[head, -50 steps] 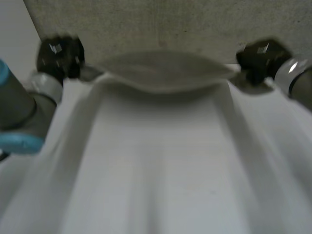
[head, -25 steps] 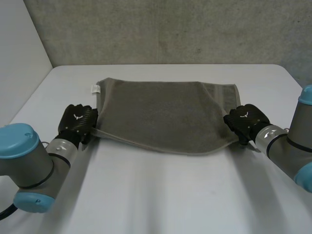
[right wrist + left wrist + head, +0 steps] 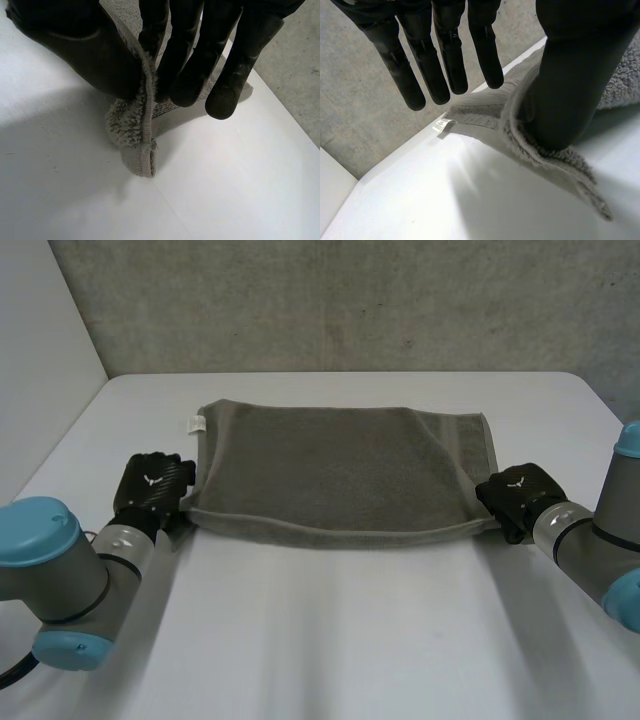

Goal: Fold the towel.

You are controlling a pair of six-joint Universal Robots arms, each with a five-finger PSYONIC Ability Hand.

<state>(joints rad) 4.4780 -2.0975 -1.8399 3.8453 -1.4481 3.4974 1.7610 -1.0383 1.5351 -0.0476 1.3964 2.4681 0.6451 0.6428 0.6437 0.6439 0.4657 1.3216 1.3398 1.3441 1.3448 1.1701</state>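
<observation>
Grey towel [image 3: 340, 465], folded over, lies flat toward the far edge of the table [image 3: 330, 640], with a white label [image 3: 197, 423] at its far left corner. The left hand [image 3: 152, 488] is at the near left corner, fingers [image 3: 445, 55] straight and off the cloth, thumb pressing the corner down. The right hand [image 3: 517, 496] is at the near right corner, pinching the edge between thumb and fingers.

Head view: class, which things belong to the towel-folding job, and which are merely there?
Job: grey terry towel; left robot hand at its near left corner; right robot hand at its near right corner.
Merely there: white table; grey concrete wall.
</observation>
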